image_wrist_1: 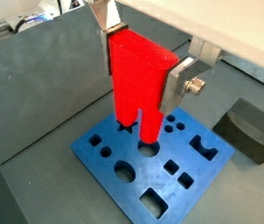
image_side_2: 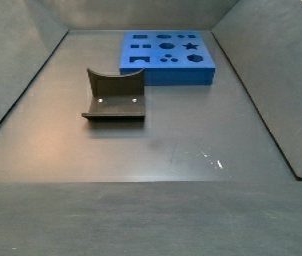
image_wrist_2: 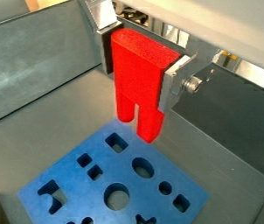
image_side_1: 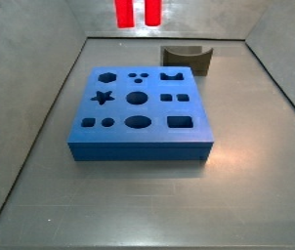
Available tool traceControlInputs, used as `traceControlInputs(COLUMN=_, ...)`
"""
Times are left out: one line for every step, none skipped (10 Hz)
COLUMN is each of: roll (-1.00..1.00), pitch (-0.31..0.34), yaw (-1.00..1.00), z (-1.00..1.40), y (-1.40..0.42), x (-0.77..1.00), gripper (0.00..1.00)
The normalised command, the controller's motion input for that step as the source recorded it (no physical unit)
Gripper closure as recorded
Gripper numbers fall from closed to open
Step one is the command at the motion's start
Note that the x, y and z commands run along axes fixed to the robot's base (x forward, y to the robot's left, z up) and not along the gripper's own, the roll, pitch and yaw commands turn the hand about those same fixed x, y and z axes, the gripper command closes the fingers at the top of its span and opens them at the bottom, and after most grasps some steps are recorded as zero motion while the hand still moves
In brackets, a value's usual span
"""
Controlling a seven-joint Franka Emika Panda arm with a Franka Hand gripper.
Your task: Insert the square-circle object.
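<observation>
Gripper: the two-finger parallel-jaw gripper (image_wrist_1: 144, 63) hangs above the board, its flat silver plates pinching the top of the red piece from both sides; seen in both wrist views (image_wrist_2: 141, 59).
Fingers: one silver finger (image_wrist_1: 183, 77) with a round bolt head lies against one face of the block, the other finger (image_wrist_1: 107, 39) against the opposite face.
Square-circle object: the bright red plastic block with a solid rectangular top and two parallel prongs (image_wrist_1: 138, 83) is held upright, prongs pointing down, clear of the board in both wrist views (image_wrist_2: 139, 83); in a side view only its two prong ends (image_side_1: 137, 12) show at the upper edge, well above the floor.
Board: the blue plastic board with shaped holes (image_wrist_1: 105, 160) lies flat on the floor below the prongs; its star, round, square and notched holes all look open (image_side_1: 117, 110), (image_side_2: 202, 65), (image_wrist_2: 66, 185).
Fixture: the dark L-shaped bracket on a base plate (image_side_2: 114, 95) stands on the floor apart from the board; in a side view it sits just beyond the board's far edge (image_side_1: 187, 59), and a wrist view shows it beside the board (image_wrist_1: 253, 129).
Floor and walls: the grey metal floor (image_side_2: 167, 150) is bounded by sloping grey walls (image_side_1: 46, 88).
In the way: nothing lies between prongs and board.
</observation>
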Motion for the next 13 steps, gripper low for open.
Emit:
traceControlInputs(roll=0.00, pitch=0.000, yaw=0.00, z=-0.26, y=0.00, x=-0.14, gripper=1.00)
traceControlInputs(roll=0.09, pitch=0.000, yaw=0.00, z=-0.32, y=0.00, x=-0.35, gripper=1.00)
traceControlInputs(roll=0.14, pitch=0.003, yaw=0.00, z=-0.41, y=0.00, x=-0.28, gripper=1.00)
traceControlInputs(roll=0.15, pitch=-0.051, yaw=0.00, z=-0.74, y=-0.08, x=-0.25, gripper=1.00)
traceControlInputs(roll=0.18, pitch=-0.126, yaw=0.00, z=-0.89, y=-0.20, x=-0.26, gripper=1.00)
traceControlInputs(roll=0.20, pitch=-0.117, yaw=0.00, z=-0.89, y=-0.31, x=-0.34, gripper=1.00)
traceControlInputs(roll=0.17, pitch=-0.189, yaw=-0.02, z=-0.79, y=-0.31, x=-0.41, gripper=1.00)
traceControlInputs(roll=0.17, pitch=-0.121, yaw=0.00, z=-0.83, y=-0.19, x=-0.22, gripper=1.00)
traceControlInputs(roll=0.13, pitch=-0.109, yaw=0.00, z=-0.86, y=-0.08, x=-0.15, gripper=1.00)
traceControlInputs(roll=0.06, pitch=-0.041, yaw=0.00, z=-0.91, y=0.00, x=-0.01, gripper=1.00)
traceControlInputs(roll=0.03, pitch=0.000, yaw=0.00, z=-0.92, y=0.00, x=0.00, gripper=1.00)
traceControlInputs(roll=-0.14, pitch=0.071, yaw=-0.06, z=-0.82, y=0.09, x=0.12, gripper=1.00)
traceControlInputs(roll=-0.02, pitch=0.031, yaw=-0.02, z=-0.73, y=0.00, x=0.00, gripper=1.00)
